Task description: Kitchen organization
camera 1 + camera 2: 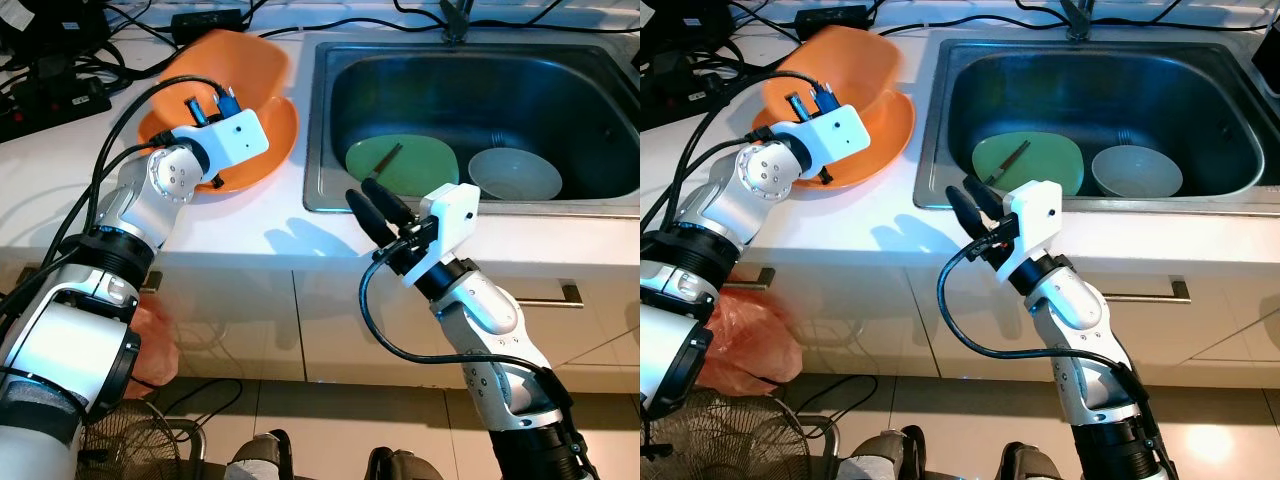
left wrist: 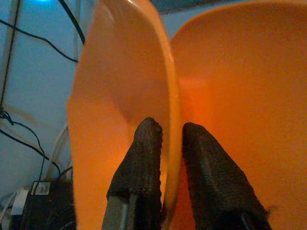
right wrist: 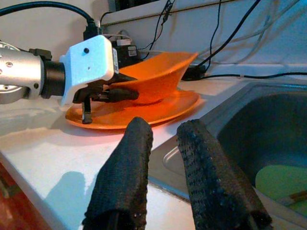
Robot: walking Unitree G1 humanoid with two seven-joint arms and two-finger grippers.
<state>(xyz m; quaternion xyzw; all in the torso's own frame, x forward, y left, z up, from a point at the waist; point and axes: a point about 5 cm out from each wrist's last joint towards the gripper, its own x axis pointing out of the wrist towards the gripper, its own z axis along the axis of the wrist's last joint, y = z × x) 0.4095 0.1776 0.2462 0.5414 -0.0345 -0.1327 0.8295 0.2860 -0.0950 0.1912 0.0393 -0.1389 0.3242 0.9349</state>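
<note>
An orange bowl (image 1: 225,65) is held tilted on its side over an orange plate (image 1: 270,150) that lies on the white counter left of the sink. My left gripper (image 2: 168,129) is shut on the bowl's rim, one finger inside and one outside. From the right wrist view the bowl (image 3: 163,72) rests against the plate (image 3: 144,110). My right gripper (image 1: 365,192) hovers over the counter's front edge by the sink's near left corner, slightly open with nothing between its fingers (image 3: 134,143).
The steel sink (image 1: 320,120) holds a green plate (image 1: 400,165) with a dark utensil on it and a white bowl (image 1: 515,172). A power strip and cables (image 1: 50,95) crowd the counter's back left. An orange bag (image 1: 150,340) and a fan (image 1: 130,440) sit on the floor.
</note>
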